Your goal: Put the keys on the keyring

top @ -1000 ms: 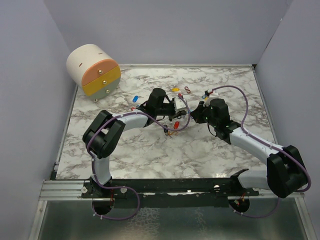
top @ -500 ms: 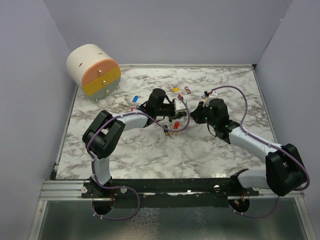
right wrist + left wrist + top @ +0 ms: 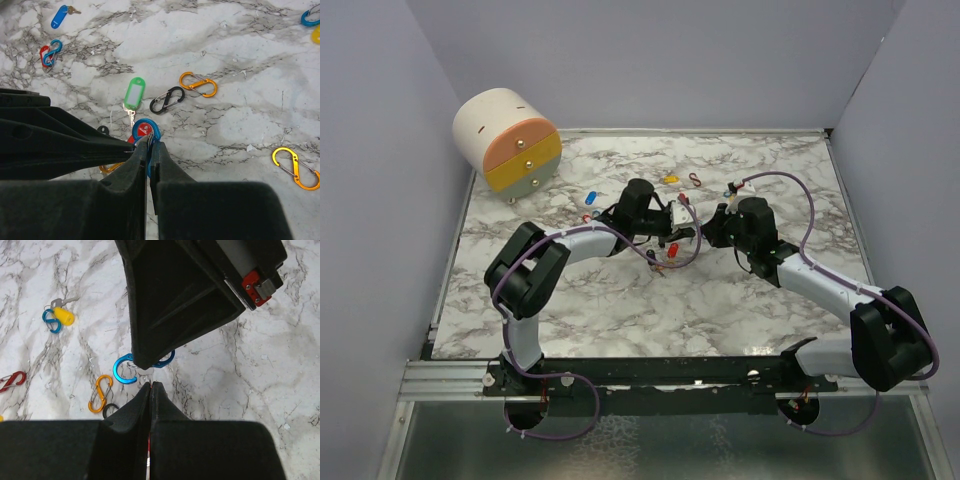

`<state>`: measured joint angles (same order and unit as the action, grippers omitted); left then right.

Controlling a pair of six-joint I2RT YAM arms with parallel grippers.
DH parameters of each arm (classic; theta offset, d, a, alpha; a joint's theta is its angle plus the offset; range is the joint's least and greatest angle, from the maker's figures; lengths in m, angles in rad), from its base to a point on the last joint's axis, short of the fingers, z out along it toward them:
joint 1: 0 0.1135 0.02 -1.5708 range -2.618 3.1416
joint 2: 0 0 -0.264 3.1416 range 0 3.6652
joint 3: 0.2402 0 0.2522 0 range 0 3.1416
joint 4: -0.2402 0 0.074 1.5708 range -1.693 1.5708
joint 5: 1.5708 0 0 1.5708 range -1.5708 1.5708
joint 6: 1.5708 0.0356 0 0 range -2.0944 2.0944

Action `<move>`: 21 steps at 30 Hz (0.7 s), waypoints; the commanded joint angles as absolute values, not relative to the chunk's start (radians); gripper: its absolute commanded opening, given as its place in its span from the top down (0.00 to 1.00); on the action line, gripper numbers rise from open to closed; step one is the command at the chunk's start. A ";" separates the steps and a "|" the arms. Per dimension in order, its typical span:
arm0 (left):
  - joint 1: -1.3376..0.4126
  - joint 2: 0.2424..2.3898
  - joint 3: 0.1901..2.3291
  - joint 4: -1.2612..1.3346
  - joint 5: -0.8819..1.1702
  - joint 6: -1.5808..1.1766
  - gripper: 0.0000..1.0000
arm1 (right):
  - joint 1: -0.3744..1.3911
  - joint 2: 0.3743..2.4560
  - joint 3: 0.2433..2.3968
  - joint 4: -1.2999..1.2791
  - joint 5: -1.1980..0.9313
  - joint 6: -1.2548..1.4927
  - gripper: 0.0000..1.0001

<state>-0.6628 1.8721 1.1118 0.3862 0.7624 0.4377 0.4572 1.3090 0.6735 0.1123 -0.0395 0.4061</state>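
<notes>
My right gripper (image 3: 151, 141) is shut on a blue S-shaped clip (image 3: 156, 132), the keyring, and holds it above the marble table. My left gripper (image 3: 151, 384) is shut, with a red sliver between its fingers and a small metal tip touching the same blue clip (image 3: 122, 374). Red shows through the clip's loop in the right wrist view. The two grippers meet tip to tip at mid-table (image 3: 698, 228). A green key tag (image 3: 133, 93), a blue key tag (image 3: 59, 16) and a yellow key tag (image 3: 64, 316) lie loose on the table.
Loose clips lie around: orange (image 3: 198, 84), black (image 3: 167, 100), another orange (image 3: 295, 169), and a red and blue pair (image 3: 50, 52). A round drawer unit (image 3: 508, 140) stands at the back left. Purple walls enclose the table (image 3: 620, 310).
The left gripper has shifted slightly. The loose tags and clips have not moved.
</notes>
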 commanded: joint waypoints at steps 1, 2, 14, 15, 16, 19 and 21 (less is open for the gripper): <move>-0.675 1.847 1.130 0.366 0.798 0.466 1.00 | 0.462 1.312 0.673 0.116 -0.041 0.408 0.99; -0.676 1.847 1.133 0.365 0.794 0.466 1.00 | 0.462 1.312 0.673 0.117 -0.043 0.407 1.00; -0.676 1.845 1.155 0.364 0.769 0.471 1.00 | 0.462 1.311 0.670 0.117 -0.054 0.404 0.99; -0.676 1.846 1.158 0.364 0.766 0.471 1.00 | 0.462 1.309 0.669 0.117 -0.053 0.403 0.99; -0.676 1.847 1.159 0.363 0.762 0.471 1.00 | 0.461 1.306 0.669 0.115 -0.053 0.403 0.99; -0.677 1.850 1.164 0.362 0.761 0.471 1.00 | 0.462 1.302 0.668 0.114 -0.054 0.401 0.99; -0.676 1.851 1.168 0.362 0.759 0.471 1.00 | 0.462 1.302 0.668 0.113 -0.055 0.400 0.99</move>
<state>-0.6701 1.8721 1.1370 0.3698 0.7593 0.4553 0.4572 1.3090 0.6731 0.1123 -0.0414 0.4061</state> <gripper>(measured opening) 0.010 0.032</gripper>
